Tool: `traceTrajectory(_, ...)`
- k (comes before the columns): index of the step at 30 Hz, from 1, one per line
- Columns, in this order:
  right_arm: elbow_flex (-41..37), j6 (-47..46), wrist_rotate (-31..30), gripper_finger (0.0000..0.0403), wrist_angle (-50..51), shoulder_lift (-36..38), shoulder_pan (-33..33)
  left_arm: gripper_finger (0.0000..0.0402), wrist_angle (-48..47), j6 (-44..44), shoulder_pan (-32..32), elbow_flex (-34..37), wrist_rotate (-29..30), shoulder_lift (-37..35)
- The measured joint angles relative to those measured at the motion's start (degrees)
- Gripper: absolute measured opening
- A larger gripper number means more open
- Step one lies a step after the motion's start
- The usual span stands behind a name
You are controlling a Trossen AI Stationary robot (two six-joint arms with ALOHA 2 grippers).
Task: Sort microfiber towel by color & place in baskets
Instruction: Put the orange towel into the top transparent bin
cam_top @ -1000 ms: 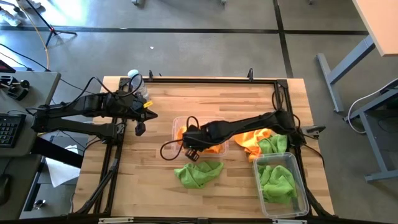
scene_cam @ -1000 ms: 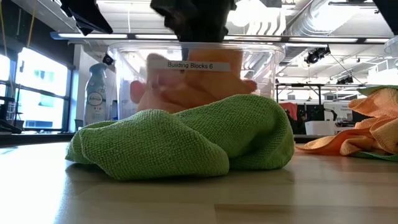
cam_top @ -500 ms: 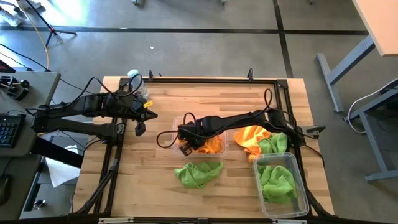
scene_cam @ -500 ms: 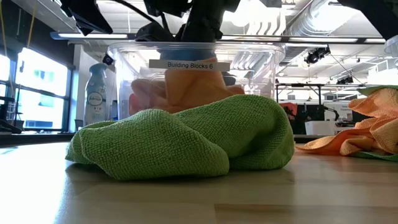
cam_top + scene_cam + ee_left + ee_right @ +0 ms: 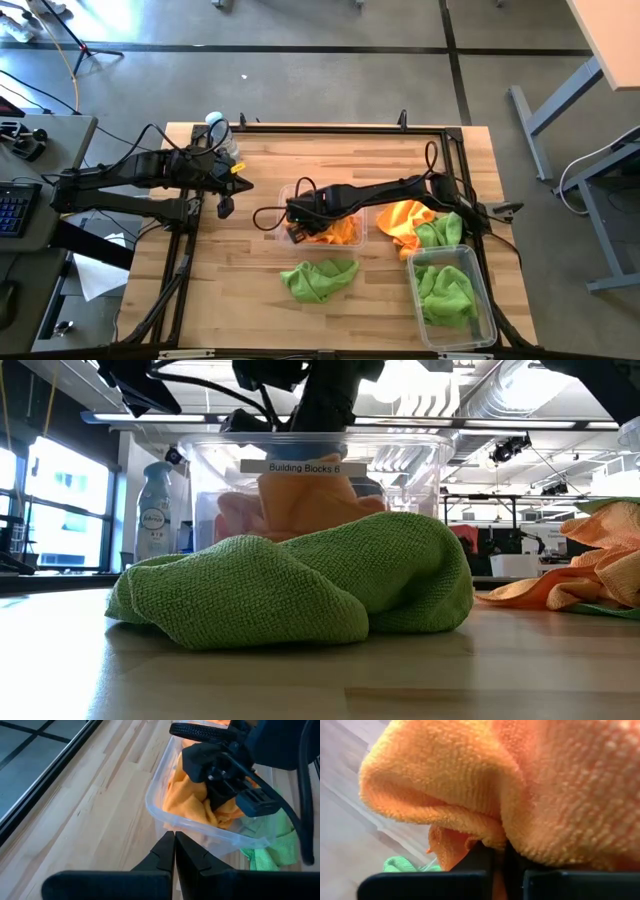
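Note:
A clear basket at the table's middle holds orange microfiber towels. My right gripper reaches down into its left end, shut on an orange towel. A green towel lies bunched on the table in front of that basket. A second basket at the near right holds green towels. Loose orange and green towels are heaped beside it. My left gripper is shut and holds nothing, above the table's left part. My right gripper pinches a bunched fold of the orange towel between its two fingers. The cloth bulges over the fingers and hides their tips. The fingers come from above, pointing steeply down. The towel's lower part rests inside the basket on the other orange cloth.
A bottle stands at the table's far left corner. A black frame runs along the table's edges. Bare wood lies between the left arm and the middle basket.
My right gripper has gone a little toward the table's far left and down into the middle basket, rolling its wrist. The orange towel has come down with it and now sits in the basket.

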State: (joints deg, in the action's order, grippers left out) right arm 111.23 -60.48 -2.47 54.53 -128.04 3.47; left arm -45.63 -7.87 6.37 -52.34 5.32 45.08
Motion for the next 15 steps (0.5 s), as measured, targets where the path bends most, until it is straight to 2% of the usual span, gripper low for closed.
traceTrajectory(8,5.5,4.1,-1.6,0.0067,1.0,0.1,1.2,0.0,0.0,0.0,0.0,0.0,0.0,0.0)
traceTrajectory(15,13.3,5.5,-6.9,0.0108,11.9,0.2,1.9,0.0,0.0,-0.4,0.0,0.0,0.0,0.0)
